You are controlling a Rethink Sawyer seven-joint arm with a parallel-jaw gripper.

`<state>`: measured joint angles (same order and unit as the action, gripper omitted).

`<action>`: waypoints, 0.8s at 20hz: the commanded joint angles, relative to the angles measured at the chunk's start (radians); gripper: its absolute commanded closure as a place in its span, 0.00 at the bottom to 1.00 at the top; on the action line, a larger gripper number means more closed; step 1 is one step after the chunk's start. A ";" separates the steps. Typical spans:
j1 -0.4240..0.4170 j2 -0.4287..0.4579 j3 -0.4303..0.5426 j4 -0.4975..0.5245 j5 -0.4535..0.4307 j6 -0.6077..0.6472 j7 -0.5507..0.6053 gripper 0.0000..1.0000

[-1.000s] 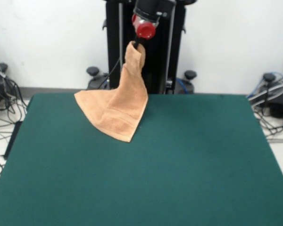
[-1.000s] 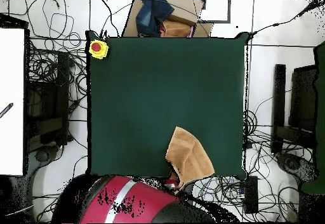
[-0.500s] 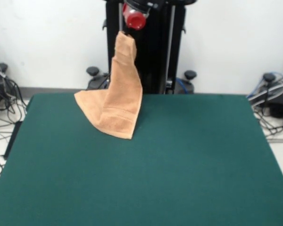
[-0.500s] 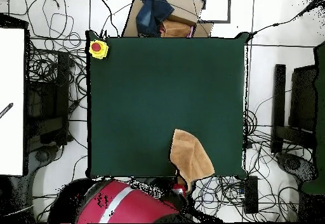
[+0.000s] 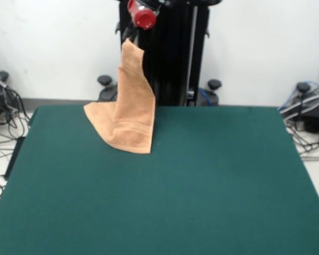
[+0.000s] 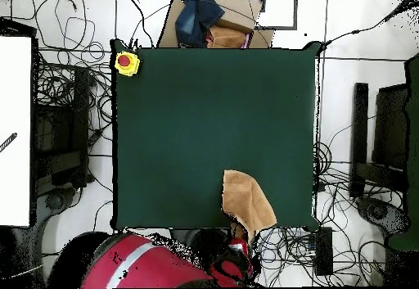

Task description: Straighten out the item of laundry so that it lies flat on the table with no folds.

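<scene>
Item 1, gripper [image 5: 131, 38]: you find it raised high above the table's far edge, below a red cap [image 5: 143, 17] on the black arm. It is closed on the top corner of the towel; the fingertips themselves are too dark against the pedestal to make out singly.

Item 2, orange-tan terry towel [image 5: 132, 111]: it hangs straight down from the claw as a narrow, gathered strip, then widens below. Its lower part rests on the table beneath the claw and spreads out to the left of it in the front view, ending in one corner toward the table's left edge and another pointing at the camera. A woven band stripe crosses the lower part. The cloth is folded over itself, not flat. From overhead you see it as a small tan patch [image 6: 245, 201] at the table's edge, directly above the red arm [image 6: 147, 261].

Item 3, table [image 5: 202, 186]: dark green top, bare everywhere away from the claw.

Item 4, yellow box with red button [image 6: 126, 62]: it sits on the table corner farthest from the claw, in the overhead view.
</scene>
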<state>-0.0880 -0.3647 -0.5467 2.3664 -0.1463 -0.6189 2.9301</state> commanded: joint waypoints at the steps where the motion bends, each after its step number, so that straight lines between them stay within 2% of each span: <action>1: 0.025 0.073 -0.018 -0.164 -0.026 -0.013 -0.066 0.00; 4: 0.023 0.076 -0.018 -0.167 -0.036 -0.010 -0.053 0.00; 6: 0.015 0.045 -0.010 -0.152 -0.058 0.041 -0.049 0.00; 11: 0.052 -0.017 0.016 -0.081 -0.046 0.085 -0.010 0.00; 13: 0.036 -0.139 0.017 -0.032 -0.102 0.191 -0.032 0.00; 16: 0.010 -0.461 0.036 0.060 -0.185 0.483 -0.105 0.00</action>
<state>-0.0667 -0.4374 -0.5775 2.3487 -0.2220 -0.5542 2.9301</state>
